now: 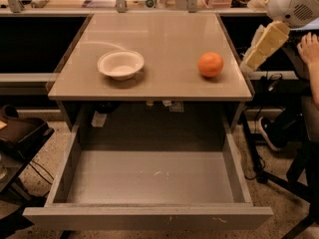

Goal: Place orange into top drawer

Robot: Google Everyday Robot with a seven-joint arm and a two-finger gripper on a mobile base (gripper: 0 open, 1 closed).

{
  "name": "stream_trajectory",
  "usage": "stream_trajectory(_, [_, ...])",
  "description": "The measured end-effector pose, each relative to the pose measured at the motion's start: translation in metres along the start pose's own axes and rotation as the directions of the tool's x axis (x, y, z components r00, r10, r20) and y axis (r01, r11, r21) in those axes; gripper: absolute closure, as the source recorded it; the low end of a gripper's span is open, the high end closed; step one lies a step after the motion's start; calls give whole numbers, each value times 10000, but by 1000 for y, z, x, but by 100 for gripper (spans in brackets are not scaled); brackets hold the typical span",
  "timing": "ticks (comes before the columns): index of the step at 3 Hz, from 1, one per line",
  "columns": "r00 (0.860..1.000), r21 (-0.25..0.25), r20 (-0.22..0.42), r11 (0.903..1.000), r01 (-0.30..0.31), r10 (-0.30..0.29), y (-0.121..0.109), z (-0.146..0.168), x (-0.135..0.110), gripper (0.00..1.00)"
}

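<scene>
Gripper (255, 58) is at the far right, just off the table's (164, 34) right edge well above tabletop height, at the end of the white and cream arm (293, 5). Can't tell how far open it is. It has no hold on the orange and isn't touching anything on the table. Orange (210, 64) sits on the tabletop, right side toward the front, near the gripper but clearly apart from it, with bare table all round. Bowl (120, 63) is on the left side of the tabletop, upright, looks empty, well apart from the orange. Drawer (149, 217) is pulled out wide below the table front, floor bare apart from a few small specks. A person's hand (310, 48) shows at the right frame edge behind the arm, not near the fruit. Step in hand: the approach. The grasp hasn't begun and the drawer is already open, so nothing of the placing is done. Next move probably calls for bringing the gripper left over the orange, coming down on it from above and closing round its middle. It's round and may roll if nudged off-centre, possibly off the front edge. After that: lift, carry forward past the table lip, lower into the drawer, let go.
</scene>
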State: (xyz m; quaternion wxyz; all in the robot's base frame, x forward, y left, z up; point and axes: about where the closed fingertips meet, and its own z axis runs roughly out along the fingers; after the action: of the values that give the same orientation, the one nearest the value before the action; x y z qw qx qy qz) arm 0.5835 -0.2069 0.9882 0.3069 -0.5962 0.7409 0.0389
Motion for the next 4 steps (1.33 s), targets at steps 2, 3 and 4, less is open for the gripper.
stream_trajectory(2, [9934,578,1116,9981,213,-276,-46,-10,-16,0])
stream_trajectory(3, [9954,308,937,9994,161,-189,-48,13,-8,0])
stream_trajectory(4, [9925,-206,1158,9991,-366,388,-54,60,12,0])
